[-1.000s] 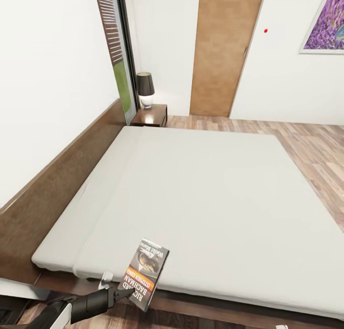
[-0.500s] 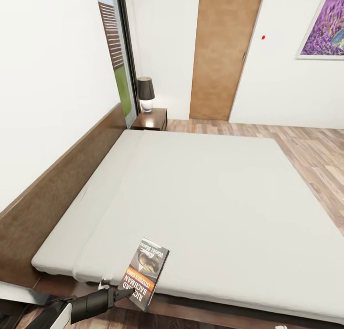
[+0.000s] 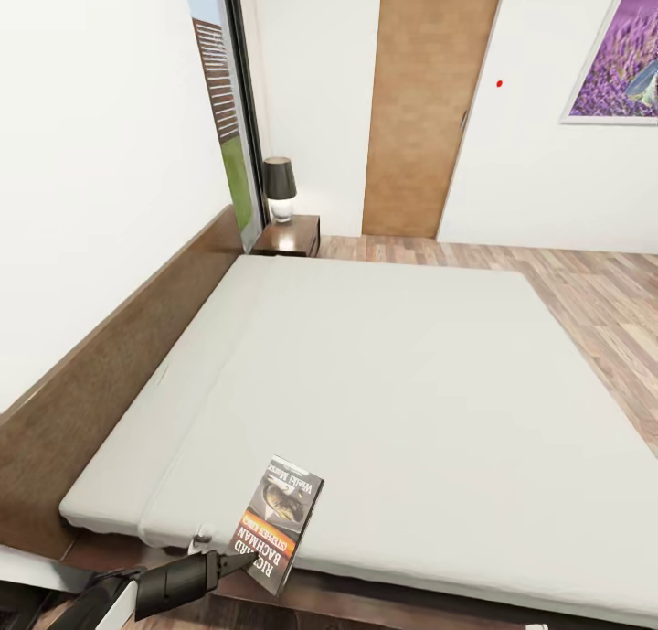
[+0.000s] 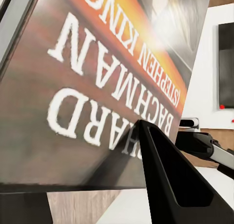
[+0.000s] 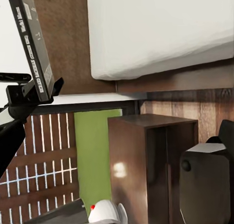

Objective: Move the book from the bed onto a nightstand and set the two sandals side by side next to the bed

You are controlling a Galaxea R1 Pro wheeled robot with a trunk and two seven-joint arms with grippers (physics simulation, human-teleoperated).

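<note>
My left gripper (image 3: 243, 562) is shut on the lower edge of the book (image 3: 279, 523) and holds it upright over the near edge of the bed (image 3: 137, 342). The orange band and the white "RICHARD BACHMAN" lettering are plain on the book (image 4: 97, 77) in the left wrist view, with a black finger (image 4: 168, 180) against the cover. From the right wrist camera the book (image 5: 35, 46) is edge-on beside the pale mattress (image 5: 161, 29). One nightstand (image 3: 290, 236) stands at the bed's far corner, and another nightstand (image 5: 148, 160) is close by. The sandals are out of view.
A black-shaded lamp (image 3: 279, 186) stands on the far nightstand, beside a tall window (image 3: 224, 127). A brown door (image 3: 425, 109) and a purple picture (image 3: 614, 58) are on the back wall. Wood-plank floor (image 3: 594, 292) runs along the bed's right side.
The whole head view has shifted, with the room sliding down the picture: the camera moved. The book stays held in my left gripper at the same spot.
</note>
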